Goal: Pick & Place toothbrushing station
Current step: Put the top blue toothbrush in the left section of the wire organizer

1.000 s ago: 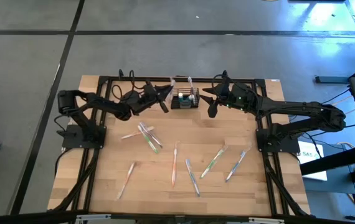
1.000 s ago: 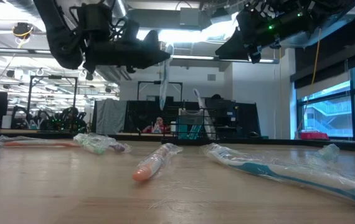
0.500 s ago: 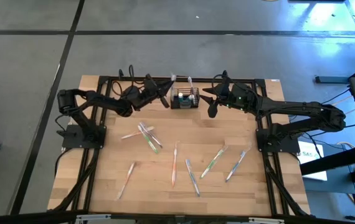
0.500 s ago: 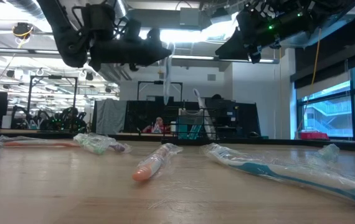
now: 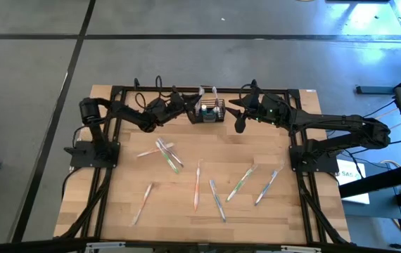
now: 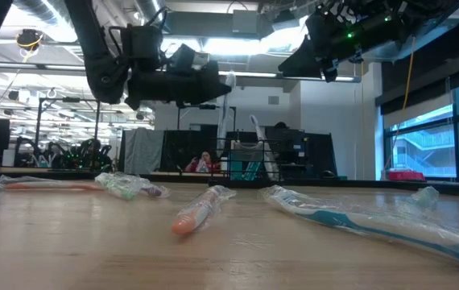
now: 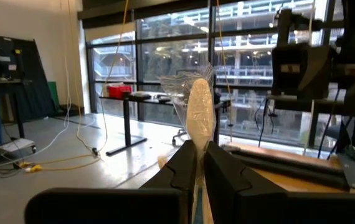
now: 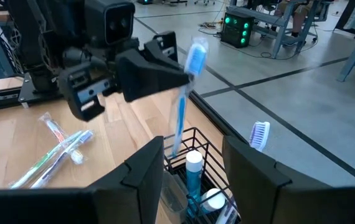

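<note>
The black wire-mesh caddy [image 5: 210, 112] stands at the table's far edge; it also shows in the right wrist view [image 8: 197, 144]. It holds small teal tubes [image 8: 193, 167] and one upright toothbrush [image 8: 259, 134]. My left gripper [image 5: 189, 109] is just left of the caddy, shut on a wrapped blue toothbrush [image 8: 182, 106]. The brush's lower end [image 8: 175, 150] is at the caddy's open top. My right gripper [image 5: 240, 118] hangs open and empty just right of the caddy. My left gripper pinches the toothbrush's handle [image 8: 184, 86] between its two fingers, a little below the head [image 7: 200, 112]. The fingers come level from the table's left and lie across the handle. The brush hangs nearly upright, head up. Whether its lower end touches the caddy, I cannot tell.
Several wrapped toothbrushes lie loose on the wooden table: a cluster at the left [image 5: 167, 153], one in the middle [image 5: 197, 184], and others toward the near edge [image 5: 144, 202] and right [image 5: 266, 186]. Black frame rails run along the table's edges.
My left gripper has gone toward the table's right edge, up to the caddy, and a little down, still shut on the toothbrush. The brush has stayed upright, and its lower end now stands at the caddy's top.
</note>
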Controlling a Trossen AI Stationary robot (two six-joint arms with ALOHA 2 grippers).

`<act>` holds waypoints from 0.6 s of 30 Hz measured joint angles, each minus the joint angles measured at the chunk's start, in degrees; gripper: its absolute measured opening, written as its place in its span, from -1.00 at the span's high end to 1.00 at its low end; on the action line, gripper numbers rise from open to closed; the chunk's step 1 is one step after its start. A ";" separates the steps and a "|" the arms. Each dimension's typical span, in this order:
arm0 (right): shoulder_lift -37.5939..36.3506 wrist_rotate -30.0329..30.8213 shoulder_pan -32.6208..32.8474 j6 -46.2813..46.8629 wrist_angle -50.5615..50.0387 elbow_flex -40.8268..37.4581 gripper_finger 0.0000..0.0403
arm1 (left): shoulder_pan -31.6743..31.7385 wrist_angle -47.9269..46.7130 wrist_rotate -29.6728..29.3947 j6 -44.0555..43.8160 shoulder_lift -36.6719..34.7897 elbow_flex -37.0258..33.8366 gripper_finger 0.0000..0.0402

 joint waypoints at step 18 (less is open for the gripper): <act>0.00 -0.02 -0.01 0.00 -0.07 0.00 0.17 | 0.40 -0.17 -0.23 -0.52 4.32 0.58 0.90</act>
